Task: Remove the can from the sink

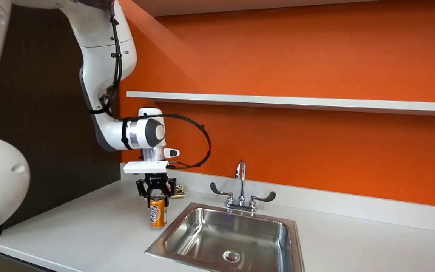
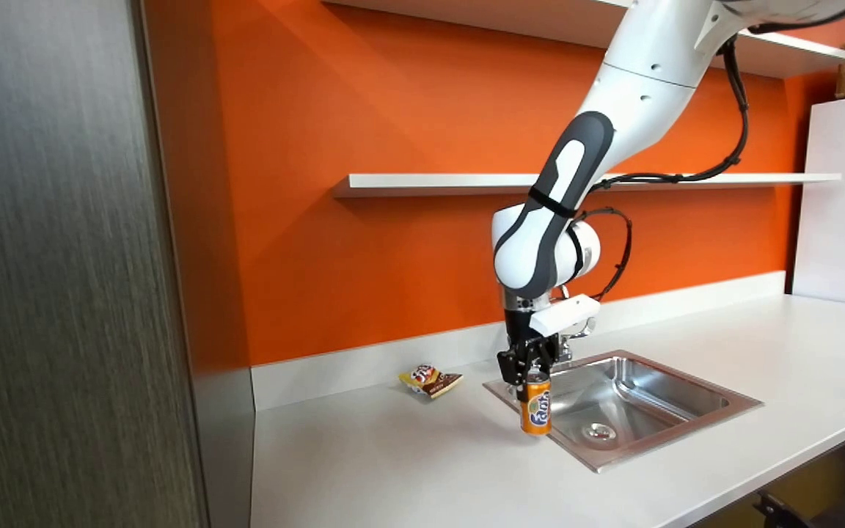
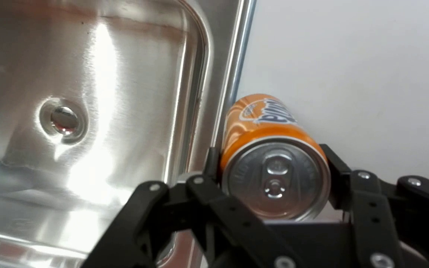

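Observation:
The orange Fanta can (image 1: 158, 216) is upright beside the sink, over the counter. It also shows in an exterior view (image 2: 537, 416) and in the wrist view (image 3: 266, 124), where its silver top faces the camera. My gripper (image 1: 158, 203) points down with a finger on each side of the can's upper part. In the wrist view both fingers (image 3: 273, 167) touch the can, so the gripper is shut on it. I cannot tell whether the can's base touches the counter. The steel sink (image 1: 161, 241) holds no can; its rim (image 3: 222, 37) lies close beside the can.
A faucet (image 1: 242, 189) with two lever handles stands behind the sink. A small snack bag (image 2: 430, 381) lies on the counter near the back wall. A white shelf (image 1: 278, 100) runs along the orange wall above. A dark panel (image 2: 63, 257) borders the counter's end.

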{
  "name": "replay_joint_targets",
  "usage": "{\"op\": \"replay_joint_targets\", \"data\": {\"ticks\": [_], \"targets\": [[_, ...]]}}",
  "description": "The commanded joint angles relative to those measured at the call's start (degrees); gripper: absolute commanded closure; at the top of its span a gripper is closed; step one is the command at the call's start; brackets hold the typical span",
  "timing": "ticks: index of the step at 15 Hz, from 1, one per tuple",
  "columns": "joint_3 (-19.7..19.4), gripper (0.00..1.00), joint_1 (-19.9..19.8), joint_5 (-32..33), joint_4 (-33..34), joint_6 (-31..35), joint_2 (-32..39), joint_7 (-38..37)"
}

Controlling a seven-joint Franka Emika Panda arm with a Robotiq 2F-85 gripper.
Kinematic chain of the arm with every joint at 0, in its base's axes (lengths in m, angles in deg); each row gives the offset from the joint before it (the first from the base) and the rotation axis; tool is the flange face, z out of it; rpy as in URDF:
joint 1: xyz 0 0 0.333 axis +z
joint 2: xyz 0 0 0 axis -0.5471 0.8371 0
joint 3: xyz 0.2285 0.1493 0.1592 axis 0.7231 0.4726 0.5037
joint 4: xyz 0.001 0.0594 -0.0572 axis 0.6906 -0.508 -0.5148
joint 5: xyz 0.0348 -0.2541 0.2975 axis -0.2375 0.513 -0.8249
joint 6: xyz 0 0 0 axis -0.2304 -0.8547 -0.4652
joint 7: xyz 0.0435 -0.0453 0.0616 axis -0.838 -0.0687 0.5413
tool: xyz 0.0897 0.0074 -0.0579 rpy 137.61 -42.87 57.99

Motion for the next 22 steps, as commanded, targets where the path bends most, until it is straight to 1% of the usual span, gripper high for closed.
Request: {"op": "replay_joint_targets", "data": {"ticks": [1,5,6,7,8,9,10,16,22], "targets": [[0.7,0.61,0.3,1.5,0.6,-0.8,0.5,-1.0],[0.5,0.61,0.9,1.8,0.4,-0.8,1.0,-1.4],[0.5,0.56,1.0,1.7,0.3,-0.8,1.1,-1.4],[0.5,0.2,1.0,1.7,0.3,-0.8,1.1,-1.4],[0.4,0.08,1.0,1.6,0.2,-0.8,1.2,-1.5],[0.5,0.03,1.0,1.6,0.2,-0.8,1.2,-1.5],[0.5,0.0,1.0,1.5,0.2,-0.8,1.2,-1.5],[0.5,0.0,0.9,1.1,-0.8,-1.6,-1.6,-1.8],[0.7,0.0,0.7,0.6,-2.4,-2.7,-6.7,-3.7]]}}
